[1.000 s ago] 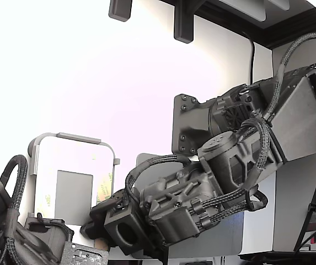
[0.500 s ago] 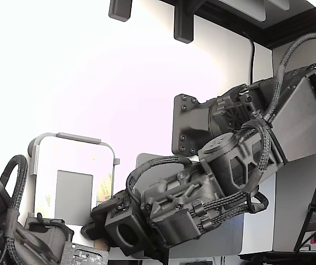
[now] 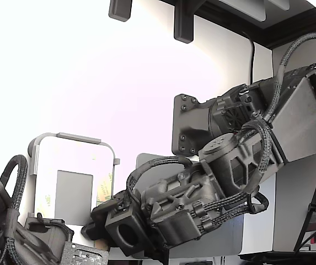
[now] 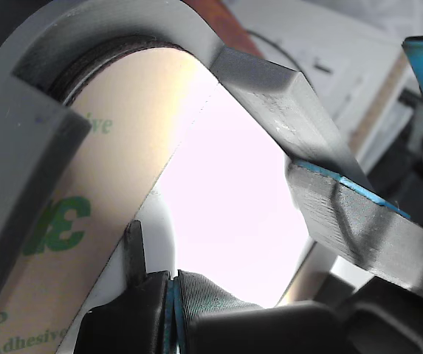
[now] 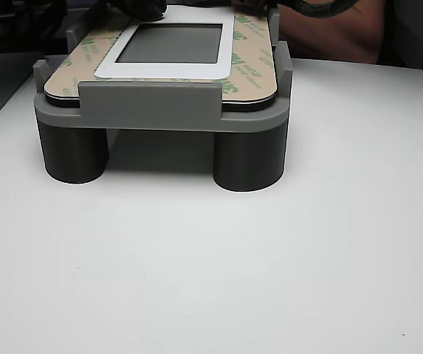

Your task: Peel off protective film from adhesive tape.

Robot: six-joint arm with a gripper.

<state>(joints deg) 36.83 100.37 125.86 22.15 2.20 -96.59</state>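
The protective film (image 4: 63, 221) is a pale tan strip with green 3M print, lying flat along the border of the white panel (image 4: 226, 214). It also shows as the strip (image 5: 252, 44) on the panel's edge and, in the exterior view, as a thin yellow band (image 3: 107, 185). The adhesive tape is hidden under the film. My gripper (image 4: 173, 291) sits at the film's inner edge with its dark fingertips pressed together on a thin blue pad line. Whether film lies between them cannot be seen. In the exterior view the gripper (image 3: 94, 221) is low at the panel's near corner.
The panel rests in a grey fixture (image 5: 148, 103) on round legs, with raised walls (image 4: 270, 74) close around my fingertips. A grey square patch (image 5: 170, 43) fills the panel's middle. A second dark arm (image 3: 14, 232) stands at the exterior view's lower left. A person's arm (image 5: 329, 26) is behind the fixture.
The wrist and gripper have shifted slightly down and toward the exterior view's right, staying at the panel's corner. The panel and fixture have not moved.
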